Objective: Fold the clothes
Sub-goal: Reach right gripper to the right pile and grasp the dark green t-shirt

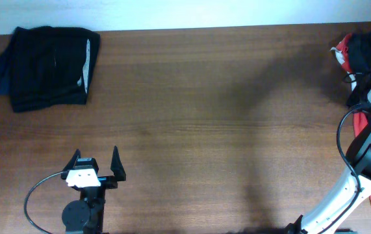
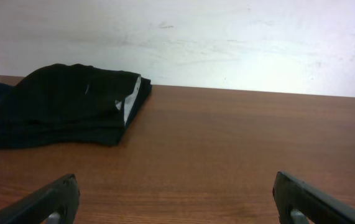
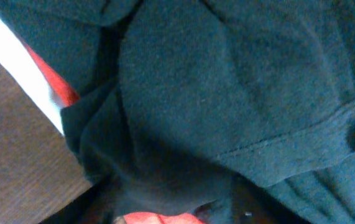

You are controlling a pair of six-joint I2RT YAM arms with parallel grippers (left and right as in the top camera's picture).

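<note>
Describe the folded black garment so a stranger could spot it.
On the brown wooden table, look to the far left corner. The folded black fabric garment lies there, a pale strip along its right edge; the red and black clothes pile sits far right.

Table (image 1: pixel 211 130): brown wood grain, smooth, low sheen as I see it.
Black garment (image 1: pixel 45 68): matt cloth.
Dark fabric (image 3: pixel 227 112): fine knit, matt.

Black garment (image 1: pixel 42 65), brown table (image 1: pixel 204 130), seemingly red-black clothes (image 1: pixel 360 49)
</note>
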